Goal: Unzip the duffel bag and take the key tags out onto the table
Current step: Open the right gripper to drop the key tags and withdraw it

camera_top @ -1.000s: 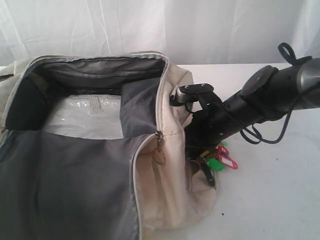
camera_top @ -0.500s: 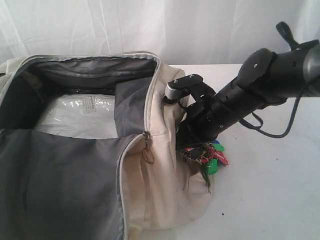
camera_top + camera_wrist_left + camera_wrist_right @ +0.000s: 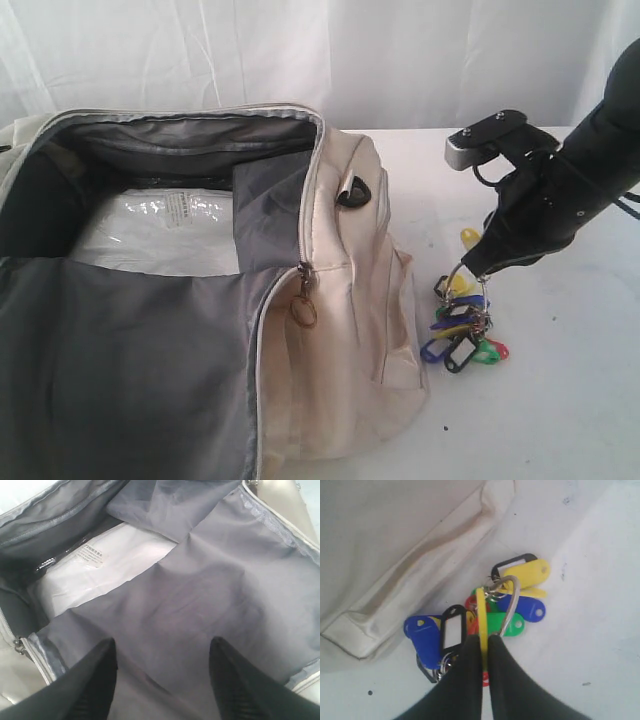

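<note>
Exterior view: white table [image 3: 560,400], open duffel bag [image 3: 350,300], key tags [image 3: 463,330] held beside it
The bag lies unzipped at the table's left, grey lining [image 3: 200,605] showing; the left gripper [image 3: 162,642] hovers over that lining, jaws spread wide and empty. Just right of the bag, the right gripper [image 3: 483,641] pinches a yellow tag of the bunch, which dangles low over the tabletop, outside the bag
</note>
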Tool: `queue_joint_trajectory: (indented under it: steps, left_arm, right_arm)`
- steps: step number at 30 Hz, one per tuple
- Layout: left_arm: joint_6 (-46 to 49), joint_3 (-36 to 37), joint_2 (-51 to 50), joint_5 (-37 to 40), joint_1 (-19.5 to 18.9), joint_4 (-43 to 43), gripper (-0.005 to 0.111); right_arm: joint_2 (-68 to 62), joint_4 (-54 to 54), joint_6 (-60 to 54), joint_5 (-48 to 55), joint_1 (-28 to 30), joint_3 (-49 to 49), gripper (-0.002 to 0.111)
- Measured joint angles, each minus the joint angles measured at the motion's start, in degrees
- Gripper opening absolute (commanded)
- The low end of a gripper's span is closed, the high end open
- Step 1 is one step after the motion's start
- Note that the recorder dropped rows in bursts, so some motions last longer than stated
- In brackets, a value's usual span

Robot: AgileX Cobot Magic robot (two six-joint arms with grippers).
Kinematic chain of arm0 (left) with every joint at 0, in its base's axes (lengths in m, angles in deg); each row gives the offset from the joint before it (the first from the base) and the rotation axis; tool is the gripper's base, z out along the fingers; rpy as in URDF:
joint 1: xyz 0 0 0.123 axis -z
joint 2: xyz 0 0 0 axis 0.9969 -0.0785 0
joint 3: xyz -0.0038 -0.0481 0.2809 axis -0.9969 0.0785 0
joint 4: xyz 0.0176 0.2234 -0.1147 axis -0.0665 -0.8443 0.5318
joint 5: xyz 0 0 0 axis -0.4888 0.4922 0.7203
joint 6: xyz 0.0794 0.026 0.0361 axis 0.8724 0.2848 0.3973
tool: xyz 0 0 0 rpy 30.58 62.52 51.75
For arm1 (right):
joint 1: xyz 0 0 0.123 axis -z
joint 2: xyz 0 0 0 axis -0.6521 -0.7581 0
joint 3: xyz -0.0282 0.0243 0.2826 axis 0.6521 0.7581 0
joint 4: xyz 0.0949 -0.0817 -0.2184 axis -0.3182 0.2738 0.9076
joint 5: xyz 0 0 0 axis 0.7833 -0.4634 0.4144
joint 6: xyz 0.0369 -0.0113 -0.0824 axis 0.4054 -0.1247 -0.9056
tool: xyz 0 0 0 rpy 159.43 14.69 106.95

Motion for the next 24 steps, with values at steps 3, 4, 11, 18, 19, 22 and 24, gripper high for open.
queue_joint_trajectory:
  steps: [3, 4, 11, 18, 19, 22, 24]
  left_arm:
    - [0.0, 0.0, 0.0, 0.0, 0.0, 0.0, 0.059]
    - [0.0, 0.0, 0.0, 0.0, 0.0, 0.0, 0.059]
    - [0.0, 0.0, 0.0, 0.0, 0.0, 0.0, 0.059]
    - [0.0, 0.0, 0.0, 0.0, 0.0, 0.0, 0.059]
    - [0.0, 0.0, 0.0, 0.0, 0.0, 0.0, 0.059]
    - [0.0, 0.0, 0.0, 0.0, 0.0, 0.0, 0.059]
    - [0.0, 0.0, 0.0, 0.0, 0.0, 0.0, 0.059]
  right_arm:
    - [0.0, 2.7, 2.3, -0.5, 0.0, 0.0, 0.0]
    - [0.0, 3.4, 3.1, -0.8, 0.0, 0.0, 0.0]
    - [0.0, 6.9, 7.4, -3.4, 0.0, 0.0, 0.011]
    - [0.0, 7.1, 11.3, -7.0, 0.0, 0.0, 0.05]
    - [0.0, 7.1, 11.9, -7.3, 0.0, 0.0, 0.052]
    - [0.1, 7.3, 12.5, -7.7, 0.0, 0.0, 0.052]
    - [0.4, 7.4, 12.8, -7.7, 0.0, 0.0, 0.052]
